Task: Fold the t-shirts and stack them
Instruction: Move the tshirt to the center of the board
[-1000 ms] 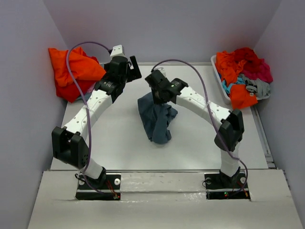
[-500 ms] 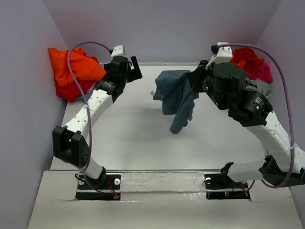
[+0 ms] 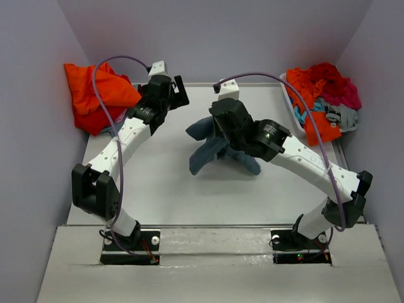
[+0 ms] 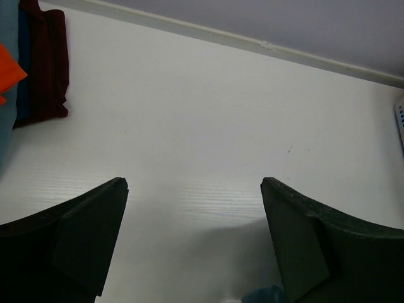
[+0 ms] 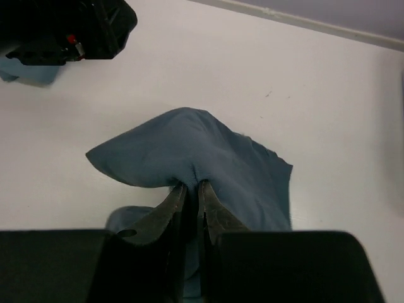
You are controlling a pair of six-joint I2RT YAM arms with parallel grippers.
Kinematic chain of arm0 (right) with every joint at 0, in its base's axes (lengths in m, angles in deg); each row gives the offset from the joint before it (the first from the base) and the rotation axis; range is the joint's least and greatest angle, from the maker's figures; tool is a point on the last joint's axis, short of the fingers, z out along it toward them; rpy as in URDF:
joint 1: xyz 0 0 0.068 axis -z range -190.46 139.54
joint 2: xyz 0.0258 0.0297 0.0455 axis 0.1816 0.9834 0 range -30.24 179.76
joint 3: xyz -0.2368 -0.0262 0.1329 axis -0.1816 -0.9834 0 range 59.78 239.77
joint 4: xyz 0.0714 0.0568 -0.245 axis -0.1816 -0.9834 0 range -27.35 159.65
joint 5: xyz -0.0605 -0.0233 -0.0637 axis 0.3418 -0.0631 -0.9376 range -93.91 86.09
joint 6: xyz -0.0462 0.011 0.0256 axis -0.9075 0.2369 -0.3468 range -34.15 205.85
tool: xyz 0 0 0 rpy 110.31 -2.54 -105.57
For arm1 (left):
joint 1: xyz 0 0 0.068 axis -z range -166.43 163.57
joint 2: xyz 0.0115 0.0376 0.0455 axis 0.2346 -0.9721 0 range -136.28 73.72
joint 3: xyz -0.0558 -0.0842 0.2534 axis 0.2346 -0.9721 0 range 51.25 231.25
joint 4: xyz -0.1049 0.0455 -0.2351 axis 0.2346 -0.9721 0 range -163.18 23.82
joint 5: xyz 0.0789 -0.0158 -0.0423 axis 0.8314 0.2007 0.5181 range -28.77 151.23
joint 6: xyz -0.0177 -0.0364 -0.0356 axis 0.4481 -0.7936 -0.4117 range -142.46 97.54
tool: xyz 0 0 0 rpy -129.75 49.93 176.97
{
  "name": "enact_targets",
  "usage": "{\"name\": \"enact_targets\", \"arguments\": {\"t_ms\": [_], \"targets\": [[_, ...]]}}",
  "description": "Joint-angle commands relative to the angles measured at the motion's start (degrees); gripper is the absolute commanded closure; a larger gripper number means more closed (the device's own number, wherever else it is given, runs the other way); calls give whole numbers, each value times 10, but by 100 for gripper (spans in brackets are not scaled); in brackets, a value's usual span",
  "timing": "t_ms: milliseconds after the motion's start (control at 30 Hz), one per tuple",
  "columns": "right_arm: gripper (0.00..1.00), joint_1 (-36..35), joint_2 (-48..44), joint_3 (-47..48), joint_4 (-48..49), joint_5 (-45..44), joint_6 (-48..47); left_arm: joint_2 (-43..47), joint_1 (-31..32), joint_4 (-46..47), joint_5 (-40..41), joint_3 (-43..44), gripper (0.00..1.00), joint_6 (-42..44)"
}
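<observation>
The right tool [image 5: 191, 186], clamped on the slate-blue shirt [image 3: 203, 153], had swung down from a high lift, leaving it crumpled and unfolded over the centre of the desk [image 3: 158, 189]. The left tool [image 4: 194, 184] hung spread and empty at eleven o'clock, nothing blocking. Orange shirts [image 3: 95, 95] lay at ten, a heaped bin [image 3: 288, 95] at two.

Pale lilac walls [image 3: 214, 35] close round a white table [image 3: 164, 183] on three sides (soft, even light)

A crumpled slate-blue shirt [image 3: 203, 156] hangs over the middle of the bench [image 3: 164, 189], pinched by the right tool [image 5: 189, 186]; orange shirts [image 3: 93, 95] are heaped far left, mixed-colour shirts [image 3: 323, 95] far right.
</observation>
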Motion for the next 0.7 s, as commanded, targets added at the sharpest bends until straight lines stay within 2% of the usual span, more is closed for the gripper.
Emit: {"name": "enact_targets", "arguments": {"t_ms": [0,33,67,133,200,300,333,433,467,533,567,600,667], "targets": [[93,-43,-52,14,109,-85,-42,9,2,15,10,-1,1,3],[93,-44,-52,14,109,-91,-43,9,2,15,10,-1,1,2],[93,-51,-79,-26,169,-86,-58,9,2,15,10,-1,1,3],[93,-51,-88,-31,175,-66,-51,9,2,18,8,-3,1,1],[93,-77,-90,-43,183,-86,-66,9,2,18,7,-3,1,0],[93,-134,-131,-115,311,-142,-151,12,2,17,9,-5,1,0],[93,-145,-143,-133,385,-148,-169,12,2,18,12,-5,1,1],[93,-175,-168,-172,476,-167,-260,12,2,17,13,-5,1,1],[93,-175,-165,-181,492,-167,-273,12,2,17,13,-5,1,1],[93,-175,-121,-154,489,-234,-295,11,2,18,13,-5,1,1],[93,-175,-99,-144,499,-267,-336,10,2,19,12,-5,1,0],[93,-175,-80,-141,516,-309,-363,10,2,20,11,-5,1,0],[93,-175,-55,-160,593,-322,-402,10,2,20,9,-6,1,-1]]}}
